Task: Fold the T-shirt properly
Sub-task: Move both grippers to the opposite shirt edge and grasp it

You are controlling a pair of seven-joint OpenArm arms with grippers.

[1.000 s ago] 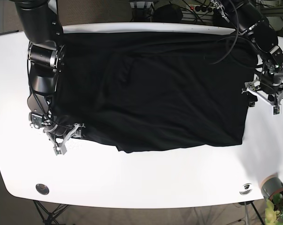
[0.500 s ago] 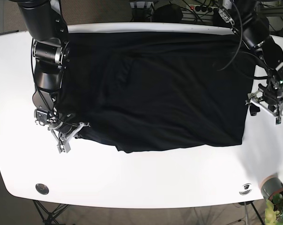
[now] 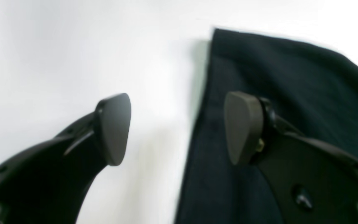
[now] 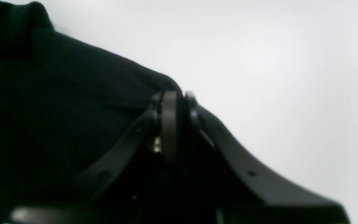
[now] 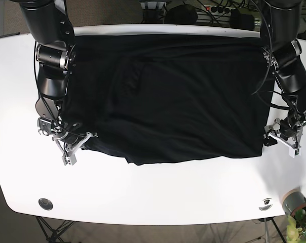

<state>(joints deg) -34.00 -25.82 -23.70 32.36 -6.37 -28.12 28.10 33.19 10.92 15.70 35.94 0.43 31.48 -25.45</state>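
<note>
A black T-shirt (image 5: 168, 96) lies spread flat across the white table (image 5: 158, 187). My left gripper (image 5: 281, 140) is at the shirt's lower right corner. In the left wrist view it (image 3: 177, 129) is open and straddles the shirt's side edge (image 3: 275, 77), with one finger (image 3: 113, 130) over bare table and the other (image 3: 244, 127) over cloth. My right gripper (image 5: 77, 146) is at the shirt's lower left corner. In the right wrist view it (image 4: 172, 121) is shut, its fingers pressed together on the shirt's edge (image 4: 57, 109).
A grey pot (image 5: 294, 201) with a green plant (image 5: 302, 228) stands at the table's front right corner. Two round fittings (image 5: 45, 204) (image 5: 266, 204) sit near the front edge. Cables and a power strip (image 5: 214, 9) lie behind the table.
My left gripper has moved down along the shirt's right edge to its lower corner. My right gripper has shifted slightly inward onto the lower left corner.
</note>
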